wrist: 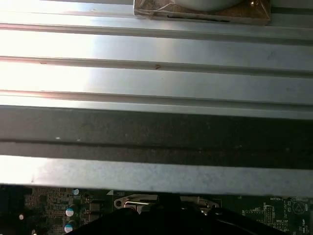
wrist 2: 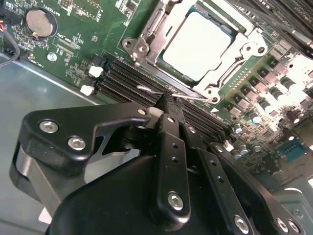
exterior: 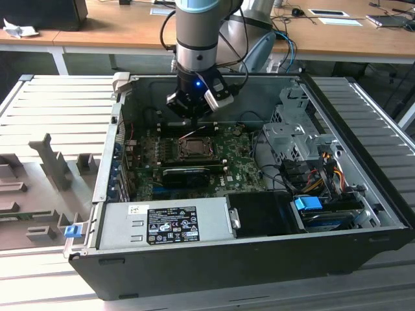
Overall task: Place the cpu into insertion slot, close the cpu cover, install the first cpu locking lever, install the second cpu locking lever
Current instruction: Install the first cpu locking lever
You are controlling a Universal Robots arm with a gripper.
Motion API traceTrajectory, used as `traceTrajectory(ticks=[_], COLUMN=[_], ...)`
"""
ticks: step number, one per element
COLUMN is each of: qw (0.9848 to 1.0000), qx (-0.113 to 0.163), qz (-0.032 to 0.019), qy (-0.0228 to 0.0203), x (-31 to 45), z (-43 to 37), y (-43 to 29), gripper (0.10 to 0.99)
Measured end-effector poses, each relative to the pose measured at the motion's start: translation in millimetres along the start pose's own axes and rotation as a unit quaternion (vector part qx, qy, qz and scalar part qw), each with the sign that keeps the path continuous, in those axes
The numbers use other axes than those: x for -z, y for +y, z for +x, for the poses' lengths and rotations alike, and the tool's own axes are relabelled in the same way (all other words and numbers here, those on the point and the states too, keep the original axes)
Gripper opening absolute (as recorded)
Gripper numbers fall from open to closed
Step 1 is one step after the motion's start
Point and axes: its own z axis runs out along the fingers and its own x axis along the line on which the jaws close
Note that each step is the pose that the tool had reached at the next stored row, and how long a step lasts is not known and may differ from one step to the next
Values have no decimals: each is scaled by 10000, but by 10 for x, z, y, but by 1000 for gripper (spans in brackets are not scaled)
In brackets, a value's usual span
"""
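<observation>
gripper (wrist 2: 168,100): fingers pressed together on a thin wire lever (wrist 2: 195,99) at the socket edge, beside the memory slots (wrist 2: 122,81) | cpu (wrist 2: 195,45): seated in socket, cpu cover (wrist 2: 222,73) down around it (frame edges flat) | room: arm low inside open case (exterior: 363,214), walls well apart

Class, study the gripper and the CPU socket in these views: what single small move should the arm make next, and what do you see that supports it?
Probably press the thin locking lever down and sideways toward its catch. The cpu already sits in the socket with the cpu cover closed over it, and the gripper has its fingers shut with the tips at that lever.
</observation>
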Motion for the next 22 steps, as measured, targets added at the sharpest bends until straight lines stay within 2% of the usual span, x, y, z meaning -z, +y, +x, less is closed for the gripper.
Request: traceTrajectory(ticks=[11,19,22], qw=[10000,10000,10000], qx=[0,0,0], qz=[0,3,12], qy=[0,0,1], x=[-122,-226,-239], z=[-138,-166,-168], y=[-7,-17,-19], gripper=[106,106,106])
